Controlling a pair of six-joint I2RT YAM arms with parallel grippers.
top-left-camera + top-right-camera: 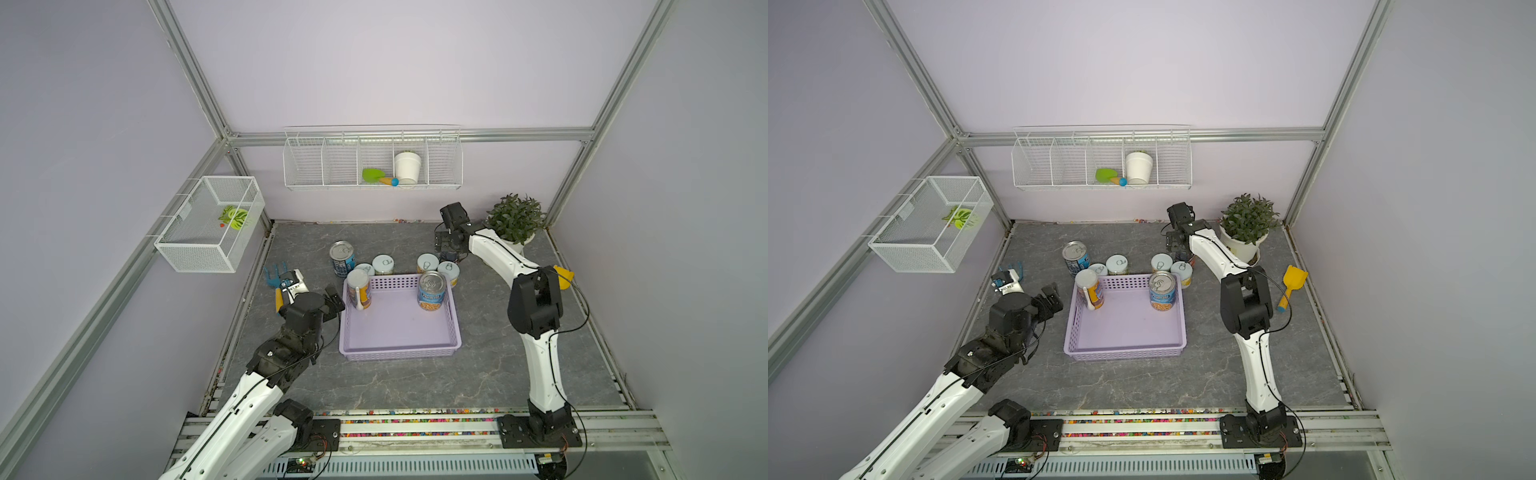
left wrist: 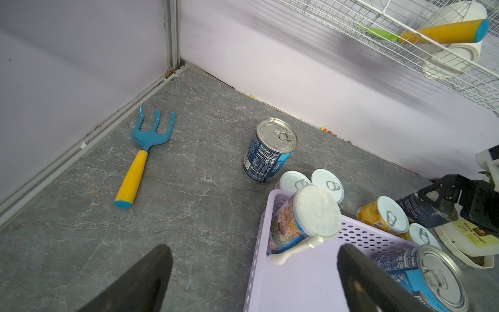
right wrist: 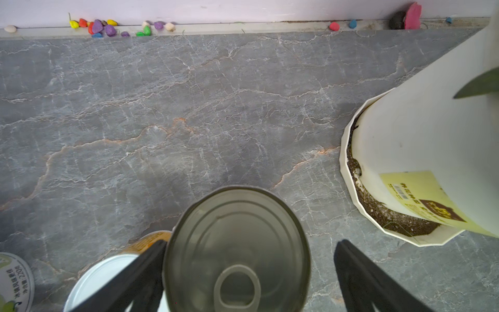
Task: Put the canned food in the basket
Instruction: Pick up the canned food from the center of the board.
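Two cans stand in the basket (image 1: 399,353): a white-capped can (image 1: 359,289) in its 11 o'clock corner and a blue can (image 1: 432,291) in its 1 o'clock corner. Six more stand outside on the table (image 1: 415,386). Four short tins (image 1: 382,264) sit in two pairs just beyond the far wall, around 12 o'clock. A second blue can (image 1: 342,258) stands a little farther out at 11 o'clock, beside the nearer pair. The last can (image 3: 235,216), silver-topped, stands at 1 o'clock from the basket, behind the short tins and near the potted plant (image 1: 1248,218).

The right gripper (image 3: 251,244) is down over it with jaws spread wide, one on each side. One finger (image 3: 145,264) is just beside the can's wall and the other stands clear of it, so the can is not clamped.

The left gripper (image 1: 334,300) hangs at 9 o'clock, just outside the basket's side wall, jaws wide and empty. A rake (image 2: 145,151) lies flat on the table farther out at 9 o'clock.
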